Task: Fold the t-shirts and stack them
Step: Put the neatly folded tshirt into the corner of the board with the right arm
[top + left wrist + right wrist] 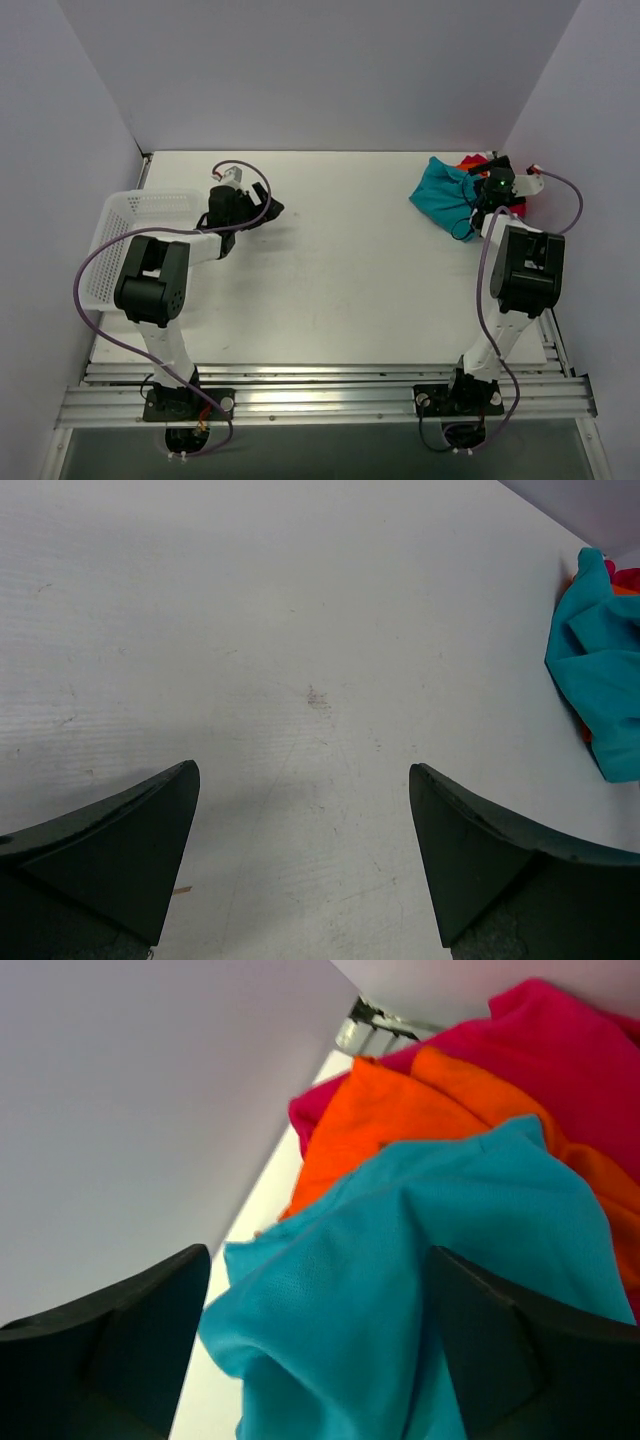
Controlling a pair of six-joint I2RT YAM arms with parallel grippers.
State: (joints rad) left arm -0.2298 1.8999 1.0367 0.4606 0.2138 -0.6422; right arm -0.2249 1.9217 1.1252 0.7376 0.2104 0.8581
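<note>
Right now all three shirts sit bunched in one heap in the far right corner of the table (350,270), none of them folded. The teal shirt (445,195) is on top and spreads furthest toward the middle of the worktop. The orange shirt (390,1120) shows from under it on the side nearer the back edge. The pink shirt (560,1040) is lowest and closest to the right edge, against the wall (130,1110).

The right gripper (318,1260) is over this heap with its jaws spread wide. In the right wrist view the teal cloth fills the gap between the two dark fingers (120,1350), but nothing is pinched. Whether the fingers touch the cloth I cannot tell.

The left gripper (302,780) is over the bare worktop toward the far left, well apart from the heap. Its jaws are also spread wide and hold nothing. From its wrist camera only the plain white surface lies between the fingers, and the teal shirt is seen off at the right side.

A white mesh basket (125,230) stands at the left edge of the table, beside the left arm.
</note>
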